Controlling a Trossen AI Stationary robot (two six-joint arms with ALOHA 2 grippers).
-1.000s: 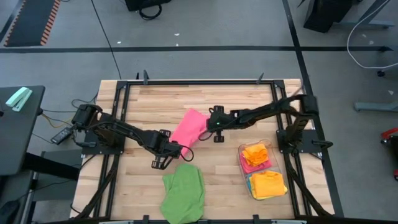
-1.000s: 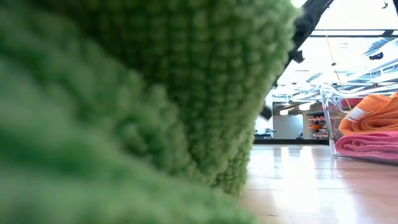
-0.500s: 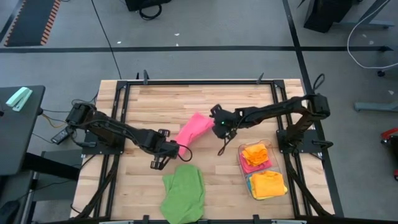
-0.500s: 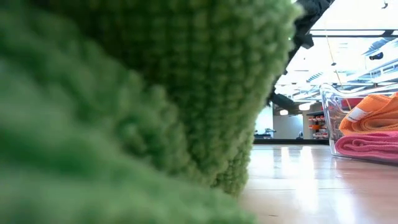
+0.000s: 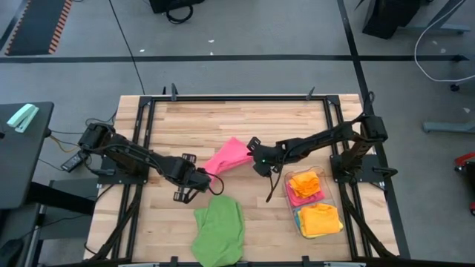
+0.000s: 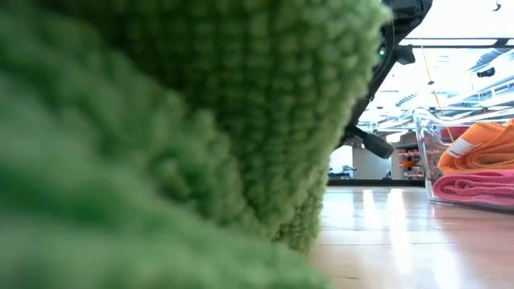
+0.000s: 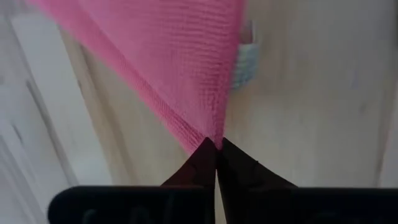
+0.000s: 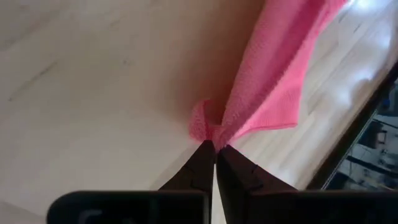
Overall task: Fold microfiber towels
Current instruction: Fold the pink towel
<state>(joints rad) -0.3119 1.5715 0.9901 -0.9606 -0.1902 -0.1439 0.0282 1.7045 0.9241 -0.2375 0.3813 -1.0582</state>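
High view: pink towel [image 5: 228,156] stretched between left gripper [image 5: 205,178] and right gripper [image 5: 254,150], each pinching one corner above desk [image 5: 185,126]. Soft, light, limp; sags unless corner-held.

The green towel [image 6: 177,120] is nubby, looped microfiber cloth, matt and rough-looking. The pink towel [image 7: 168,56] is a finer matt knit with a small woven label. The worktop [image 5: 178,122] is pale planked wood, smooth with a soft sheen. The bin [image 6: 426,160] is clear glossy plastic.
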